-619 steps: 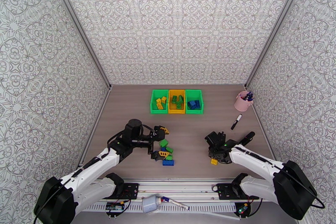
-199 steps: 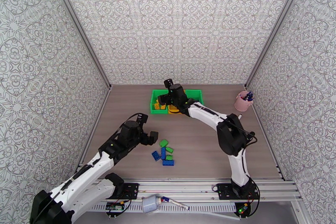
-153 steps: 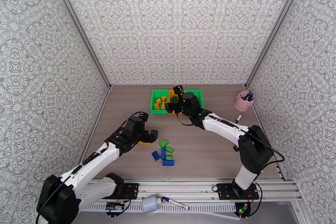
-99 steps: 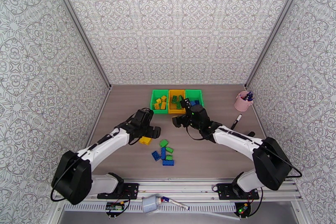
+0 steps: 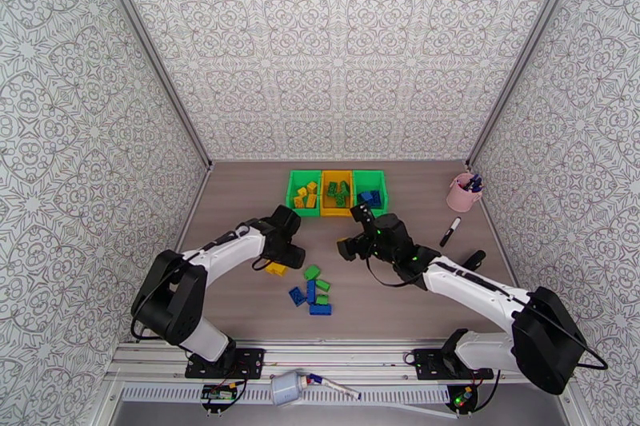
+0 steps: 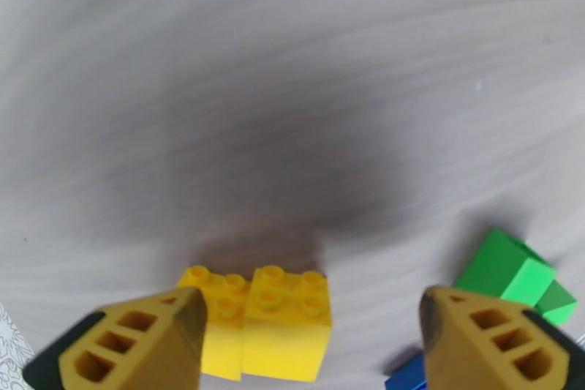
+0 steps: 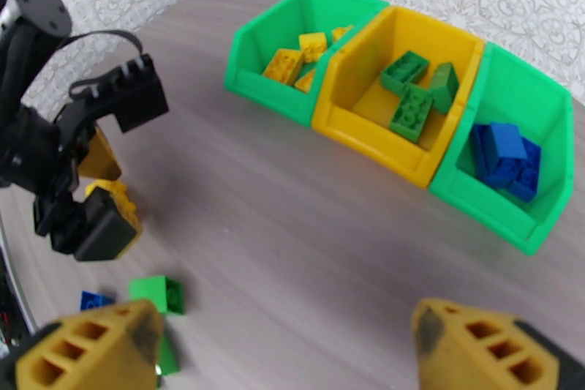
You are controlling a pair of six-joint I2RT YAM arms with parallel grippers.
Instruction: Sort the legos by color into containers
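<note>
Two joined yellow legos (image 6: 256, 322) lie on the table between the fingers of my left gripper (image 6: 311, 307). Its jaws stand apart around them, with the right finger clear of the brick. From above, the left gripper (image 5: 282, 254) hangs over that yellow lego (image 5: 277, 268). Loose green legos (image 5: 312, 271) and blue legos (image 5: 321, 308) lie just right of it. The containers (image 5: 336, 212) stand at the back: the left green bin (image 7: 256, 69) holds yellow legos, the yellow bin (image 7: 365, 113) green ones, the right green bin (image 7: 541, 216) blue ones. My right gripper (image 5: 350, 232) hovers open and empty before the bins.
A pink cup of pens (image 5: 462, 193) stands at the back right, and a black-and-white marker pen (image 5: 450, 232) lies in front of it. Patterned walls close the table on three sides. The two grippers hang close together near the table's middle.
My right arm has drawn back from the bins toward the table's middle. My left gripper has settled over the yellow lego, and its jaws are still open around it.
</note>
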